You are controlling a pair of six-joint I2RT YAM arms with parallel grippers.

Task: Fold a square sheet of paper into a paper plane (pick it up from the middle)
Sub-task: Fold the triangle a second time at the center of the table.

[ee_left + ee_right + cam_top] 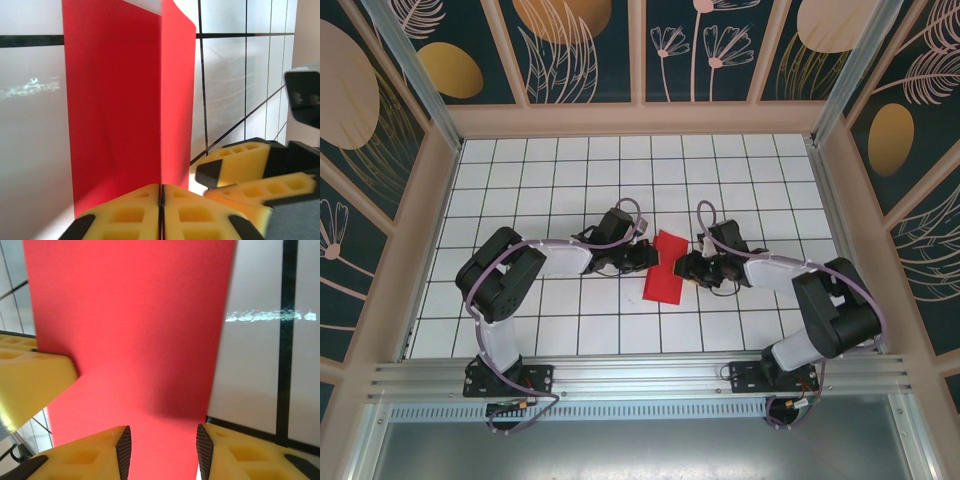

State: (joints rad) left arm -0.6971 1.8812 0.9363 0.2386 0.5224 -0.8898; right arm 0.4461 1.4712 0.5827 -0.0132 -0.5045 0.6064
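Right wrist view: square sheet of paper (135, 325) cut off at 12 o'clock. Left wrist view: its lower edge hidden behind left gripper (161, 192); right gripper (212, 184) blurred, 4 o'clock.

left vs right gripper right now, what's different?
The left gripper has its jaws shut, pinching an edge of the red sheet; the right gripper has its jaws apart, with the red sheet showing in the gap. The left gripper is at the sheet's left side, the right gripper at its right. Both have yellow fingers.
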